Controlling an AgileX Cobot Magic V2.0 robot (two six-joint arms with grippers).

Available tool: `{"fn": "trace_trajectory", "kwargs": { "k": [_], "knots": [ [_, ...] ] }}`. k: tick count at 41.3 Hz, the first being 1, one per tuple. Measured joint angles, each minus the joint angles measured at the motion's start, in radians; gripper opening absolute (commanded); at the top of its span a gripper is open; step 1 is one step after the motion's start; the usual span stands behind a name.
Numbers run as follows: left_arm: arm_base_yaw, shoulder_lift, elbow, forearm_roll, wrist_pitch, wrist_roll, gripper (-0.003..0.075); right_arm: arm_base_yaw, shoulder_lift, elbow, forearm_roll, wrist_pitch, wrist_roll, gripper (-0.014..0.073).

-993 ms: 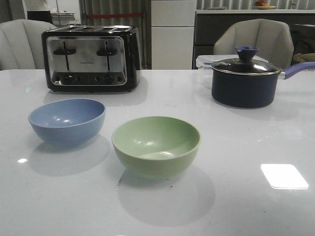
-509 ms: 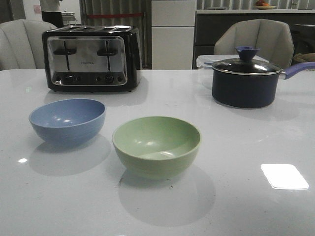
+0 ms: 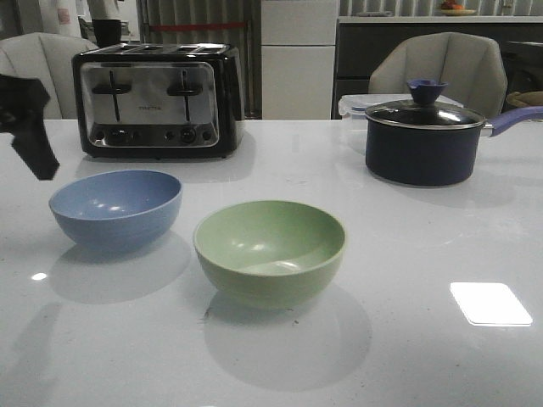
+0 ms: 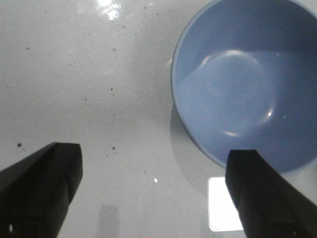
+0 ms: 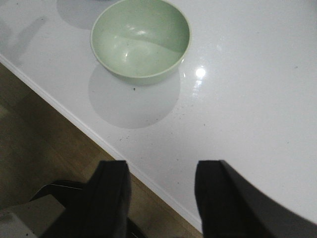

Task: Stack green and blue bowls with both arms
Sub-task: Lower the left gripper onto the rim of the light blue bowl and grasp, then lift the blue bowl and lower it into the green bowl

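Observation:
The dusty blue bowl (image 3: pixel 115 208) stands upright on the white table at the left. The pale green bowl (image 3: pixel 270 250) stands upright to its right and nearer, apart from it. My left gripper (image 3: pixel 34 136) shows at the far left edge, above the table, left of the blue bowl. In the left wrist view it (image 4: pixel 153 193) is open and empty, with the blue bowl (image 4: pixel 247 84) beside one finger. My right gripper (image 5: pixel 161 198) is open and empty over the table's front edge. The green bowl (image 5: pixel 141 39) lies well ahead of it. The right gripper is out of the front view.
A black and chrome toaster (image 3: pixel 157 100) stands at the back left. A dark lidded saucepan (image 3: pixel 420 140) with a purple handle stands at the back right, a plastic box (image 3: pixel 350 105) behind it. The table's front edge (image 5: pixel 99 139) drops to a wooden floor.
My left gripper has come into the front view at the far left edge. The bowls have not moved.

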Motion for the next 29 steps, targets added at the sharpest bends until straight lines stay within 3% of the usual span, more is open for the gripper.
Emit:
{"fn": "trace_trajectory", "kwargs": {
  "k": [12, 15, 24, 29],
  "knots": [
    [-0.03, 0.225, -0.145, -0.044, -0.013, 0.002, 0.061, 0.0, 0.0, 0.0, 0.0, 0.0, 0.0, 0.0427],
    [-0.037, 0.25, -0.167, -0.048, -0.017, 0.003, 0.0551, 0.0, 0.0, 0.0, 0.0, 0.0, 0.0, 0.0427],
    [-0.039, 0.269, -0.183, -0.048, -0.026, 0.003, 0.0275, 0.0, 0.0, 0.0, 0.0, 0.0, 0.0, 0.0427],
    [-0.039, 0.269, -0.185, -0.04, -0.026, 0.003, 0.017, 0.0, 0.0, 0.0, 0.0, 0.0, 0.0, 0.0427]
  ]
}}
